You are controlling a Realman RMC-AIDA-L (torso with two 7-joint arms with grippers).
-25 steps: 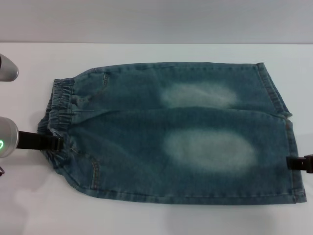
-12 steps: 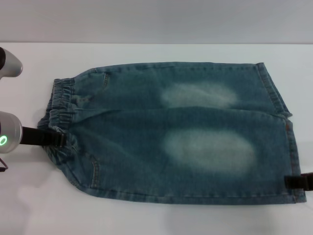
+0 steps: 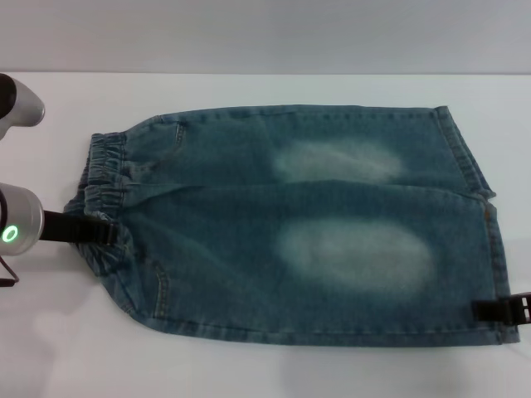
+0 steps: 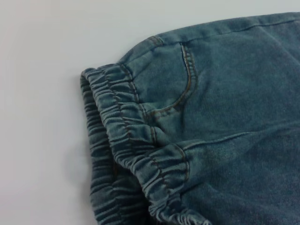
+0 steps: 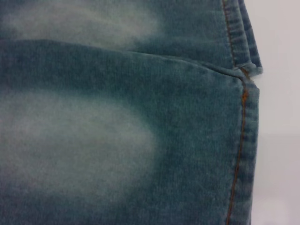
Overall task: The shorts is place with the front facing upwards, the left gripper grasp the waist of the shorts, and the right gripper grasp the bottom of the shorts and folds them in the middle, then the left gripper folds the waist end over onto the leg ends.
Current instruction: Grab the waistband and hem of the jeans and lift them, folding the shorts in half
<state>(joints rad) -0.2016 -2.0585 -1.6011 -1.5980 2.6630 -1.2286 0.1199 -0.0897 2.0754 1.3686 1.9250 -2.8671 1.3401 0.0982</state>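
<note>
The blue-green denim shorts [image 3: 290, 224] lie flat on the white table, front up, with two pale oval patches. The waist of the shorts [image 3: 104, 178] points to the left and the bottom of the shorts [image 3: 491, 240] to the right. My left gripper [image 3: 104, 232] reaches in from the left and meets the near part of the gathered band. My right gripper [image 3: 479, 309] sits at the near corner of the leg hem. The left wrist view shows the puckered waist [image 4: 122, 140] and pocket stitching [image 4: 187, 79]. The right wrist view shows the leg hem [image 5: 243, 140] and a faded patch [image 5: 70, 136].
The white table [image 3: 249, 365] runs all around the shorts, with its far edge [image 3: 265, 74] against a grey wall. A silver part of the left arm [image 3: 21, 104] shows at the far left.
My right gripper has slid along the leg hem toward the near corner and slightly inward. My left gripper has barely moved, still on the waistband. The shorts have not moved.
</note>
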